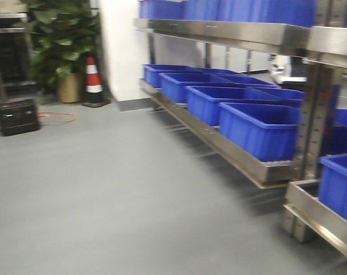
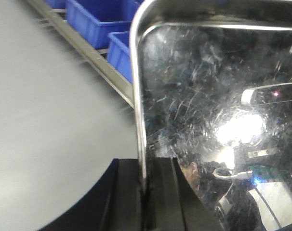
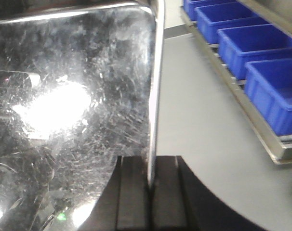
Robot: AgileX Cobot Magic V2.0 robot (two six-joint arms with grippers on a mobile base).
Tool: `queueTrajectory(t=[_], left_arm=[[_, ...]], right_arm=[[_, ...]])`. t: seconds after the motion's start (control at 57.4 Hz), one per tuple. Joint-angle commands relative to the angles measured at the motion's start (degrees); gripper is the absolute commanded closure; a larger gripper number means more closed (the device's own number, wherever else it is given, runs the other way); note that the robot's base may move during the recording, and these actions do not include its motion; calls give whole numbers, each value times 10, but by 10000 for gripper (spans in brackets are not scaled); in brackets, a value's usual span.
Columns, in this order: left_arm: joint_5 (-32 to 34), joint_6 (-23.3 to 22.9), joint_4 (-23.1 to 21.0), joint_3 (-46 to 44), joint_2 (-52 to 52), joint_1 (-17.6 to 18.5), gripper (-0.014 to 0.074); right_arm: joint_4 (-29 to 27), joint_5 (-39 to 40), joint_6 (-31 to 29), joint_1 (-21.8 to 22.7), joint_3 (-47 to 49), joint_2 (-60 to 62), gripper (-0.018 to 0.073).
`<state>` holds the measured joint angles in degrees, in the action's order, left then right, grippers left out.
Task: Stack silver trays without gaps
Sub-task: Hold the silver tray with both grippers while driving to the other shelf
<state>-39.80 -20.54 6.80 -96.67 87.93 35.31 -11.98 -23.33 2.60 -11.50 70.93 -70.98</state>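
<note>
A shiny scratched silver tray (image 2: 218,110) fills the right of the left wrist view; my left gripper (image 2: 145,185) is shut on its left rim, held above the grey floor. The same kind of silver tray (image 3: 69,106) fills the left of the right wrist view; my right gripper (image 3: 150,180) is shut on its right rim. Whether both views show one tray I cannot tell. No tray and no gripper shows in the front view.
A steel rack (image 1: 231,152) with a row of blue bins (image 1: 259,129) runs along the right; more bins sit on its upper shelf (image 1: 219,8). A traffic cone (image 1: 93,80), a potted plant (image 1: 64,46) and a black box (image 1: 18,116) stand at the far left. Grey floor (image 1: 105,189) lies ahead.
</note>
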Motion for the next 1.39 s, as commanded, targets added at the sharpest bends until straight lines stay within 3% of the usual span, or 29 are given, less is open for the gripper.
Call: queueTrajectory(t=[0.0,1.377], left_arm=[[19,5,2,-1,-10,0,616],[19,5,2,-1,-10,0,616]], right_arm=[[2,28,-6,2,4,8,638],[2,28,-6,2,4,8,638]])
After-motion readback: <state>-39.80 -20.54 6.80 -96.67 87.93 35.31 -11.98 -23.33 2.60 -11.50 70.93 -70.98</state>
